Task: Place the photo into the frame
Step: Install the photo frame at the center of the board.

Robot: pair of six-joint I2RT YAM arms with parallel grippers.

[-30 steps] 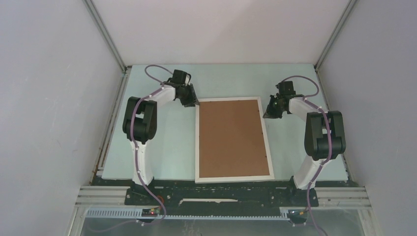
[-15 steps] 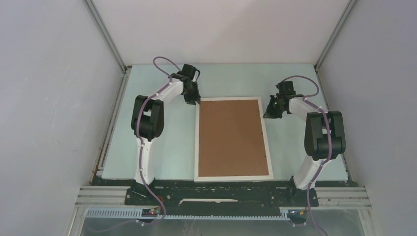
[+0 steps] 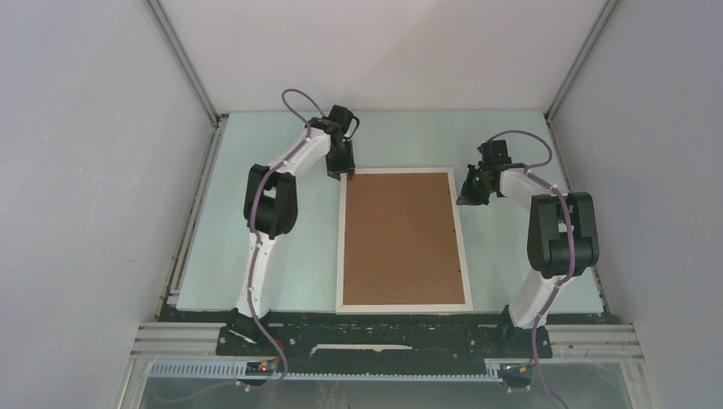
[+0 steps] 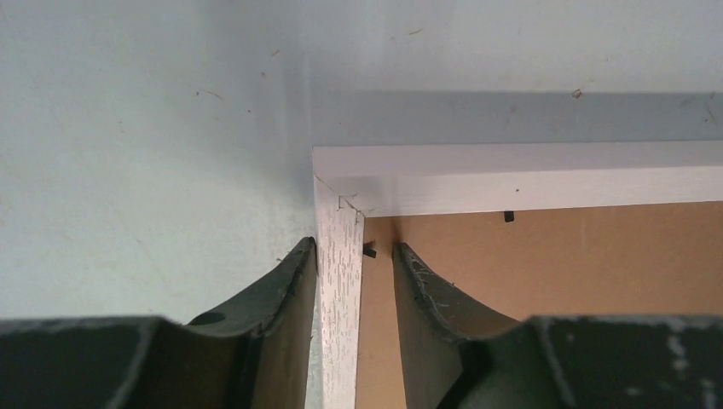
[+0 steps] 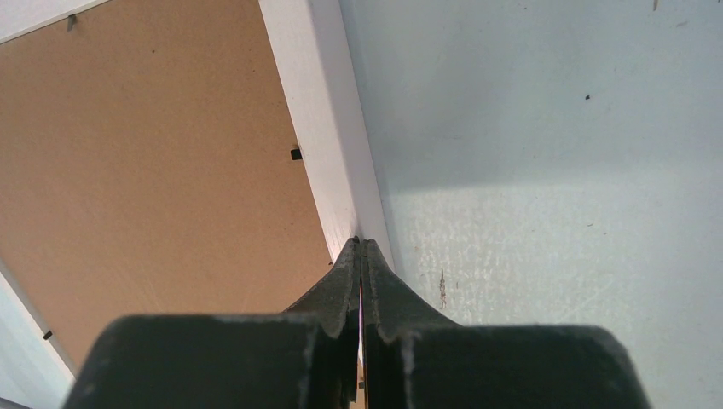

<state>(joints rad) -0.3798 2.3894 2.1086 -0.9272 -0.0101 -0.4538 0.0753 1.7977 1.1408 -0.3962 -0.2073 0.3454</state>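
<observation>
1. Along the bottom edge of the top view: the bases of the left arm (image 3: 271, 200) and right arm (image 3: 558, 234), side by side on a dark rail.
2. Middle of the table (image 3: 409, 136): the frame (image 3: 341, 256), flat and back side up, long sides running toward the top of the picture, short near rail close to the table's lower edge.
3. Inside the white rim: a brown backing board (image 3: 401, 239), hiding whatever is beneath it. No sight of the photo in any view; impossible to tell whether it is under the board.
4. Right of the frame, upper half: the right gripper (image 5: 361, 243), jaws pressed together tip to tip with nothing between them, tips at the outer edge of the right rail. Touching the rail or just above it: cannot tell.
5. One small black tab (image 5: 296, 154) on the rail's inner edge, beyond those tips.
6. Upper left corner of the frame: the left gripper (image 4: 352, 247), jaws partly open astride the left rail just short of the corner. Outer finger (image 4: 286, 290) close against the rail's table side; inner finger over the board, a narrow gap to the rail. Finger bases cut off by the lower picture edge.
7. Farthest: the top rail's shadow, a grey band on the table.
</observation>
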